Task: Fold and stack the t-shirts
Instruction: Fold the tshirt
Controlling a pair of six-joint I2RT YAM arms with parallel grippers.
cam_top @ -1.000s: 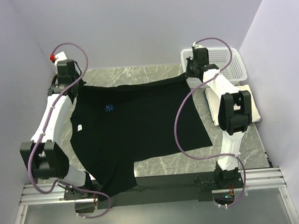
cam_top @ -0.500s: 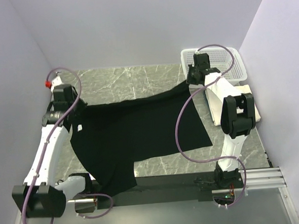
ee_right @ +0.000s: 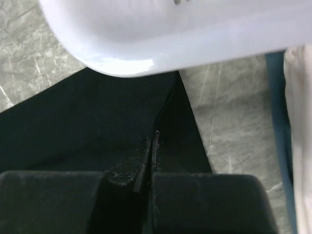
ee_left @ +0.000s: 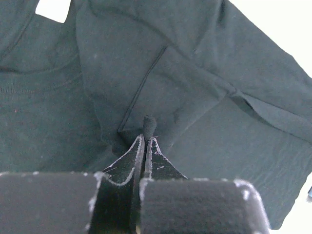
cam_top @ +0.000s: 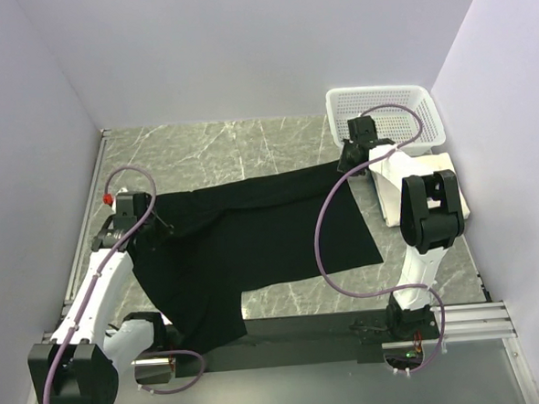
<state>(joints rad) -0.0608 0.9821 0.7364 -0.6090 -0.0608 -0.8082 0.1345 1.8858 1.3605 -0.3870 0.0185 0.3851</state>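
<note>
The black t-shirt (cam_top: 253,235) lies across the middle of the table, its far part folded toward me, one part hanging over the near edge. My left gripper (cam_top: 138,226) is shut on a pinch of its cloth at the left edge; the left wrist view shows the fold (ee_left: 161,87) held between the closed fingers (ee_left: 146,139). My right gripper (cam_top: 347,159) is shut on the shirt's far right corner; it also shows in the right wrist view (ee_right: 155,141). The cream-white t-shirt (cam_top: 452,186) lies at the right, partly under my right arm.
A white mesh basket (cam_top: 388,112) stands at the back right, just behind my right gripper; its rim (ee_right: 146,44) fills the top of the right wrist view. Walls close in left, right and back. A black strip runs along the near table edge (cam_top: 305,328).
Both grippers have pulled the shirt's far edge toward me. The left gripper moved farthest, from the back left to mid left. The right gripper came a little nearer. The shirt is now folded over.
</note>
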